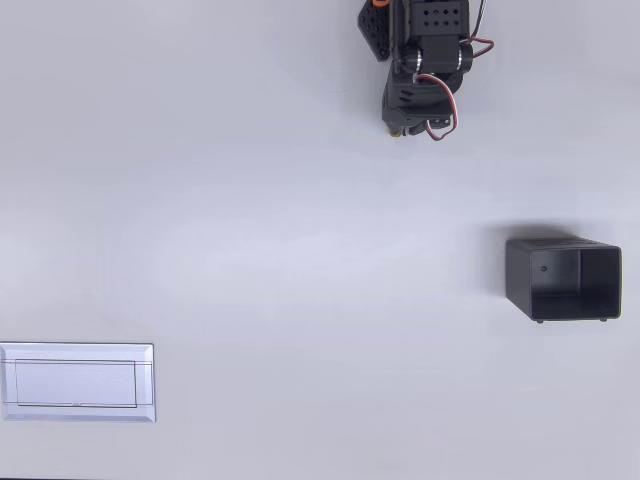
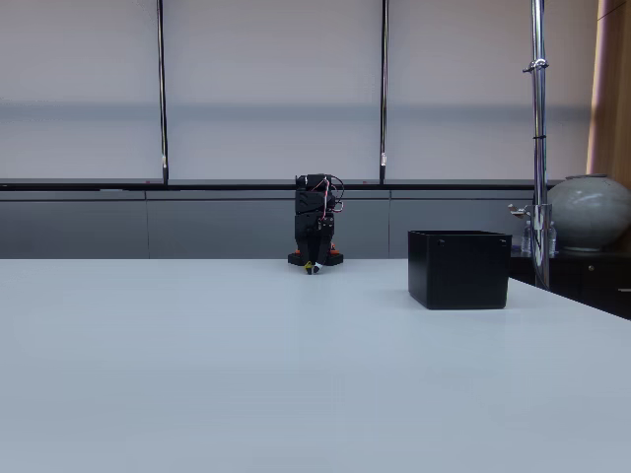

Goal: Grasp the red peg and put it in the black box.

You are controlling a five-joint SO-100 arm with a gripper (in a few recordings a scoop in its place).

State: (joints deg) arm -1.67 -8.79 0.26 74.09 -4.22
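The black box (image 1: 565, 280) stands at the right of the table in the overhead view, open on top and dark inside; in the fixed view the box (image 2: 459, 268) sits right of centre. The red peg is out of view. The black arm is folded up at the table's far edge, with its gripper (image 1: 399, 127) pointing down near the tabletop, far from the box. In the fixed view the gripper (image 2: 312, 266) hangs just above the table, and its fingers are too small to tell apart.
A flat white tray (image 1: 77, 383) lies at the bottom left of the overhead view. The wide white tabletop (image 1: 300, 260) stretches between arm, box and tray. Behind the table a metal pole (image 2: 537, 138) and a round vase (image 2: 590, 212) stand at the right.
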